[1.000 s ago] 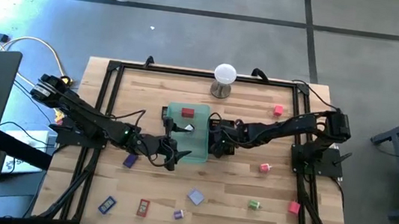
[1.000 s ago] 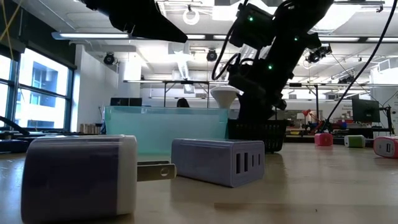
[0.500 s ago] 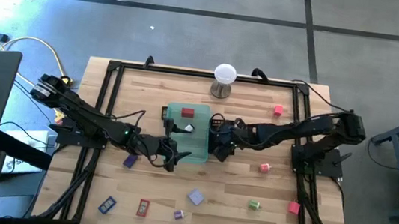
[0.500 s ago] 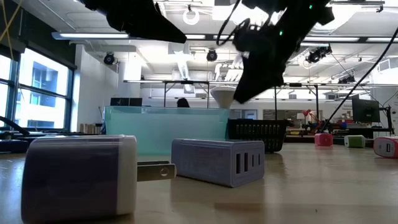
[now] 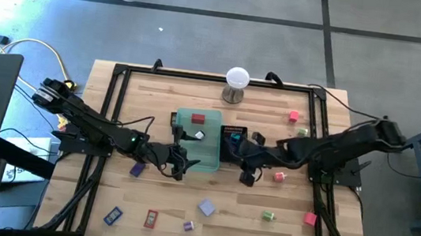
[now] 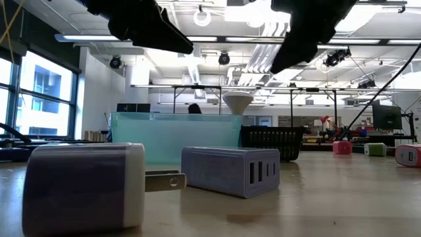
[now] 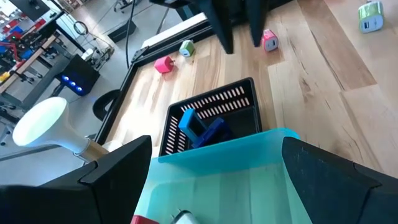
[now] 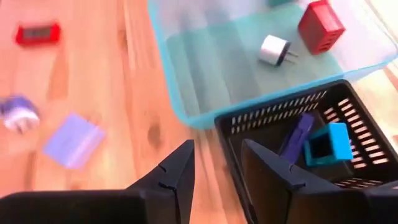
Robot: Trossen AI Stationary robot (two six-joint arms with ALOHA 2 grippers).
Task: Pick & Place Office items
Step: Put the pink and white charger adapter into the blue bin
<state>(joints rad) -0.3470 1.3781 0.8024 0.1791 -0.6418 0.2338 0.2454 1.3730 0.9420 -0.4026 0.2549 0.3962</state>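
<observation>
Grey concrete floor surrounded the wooden bench. Windows stood at one side; ceiling lights were lit overhead.

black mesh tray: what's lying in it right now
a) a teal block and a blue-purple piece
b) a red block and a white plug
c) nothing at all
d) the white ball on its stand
a: the right wrist view shows the black mesh tray holding a teal block and a blue-purple piece, while the red block and white plug lie in the green tray beside it.
</observation>
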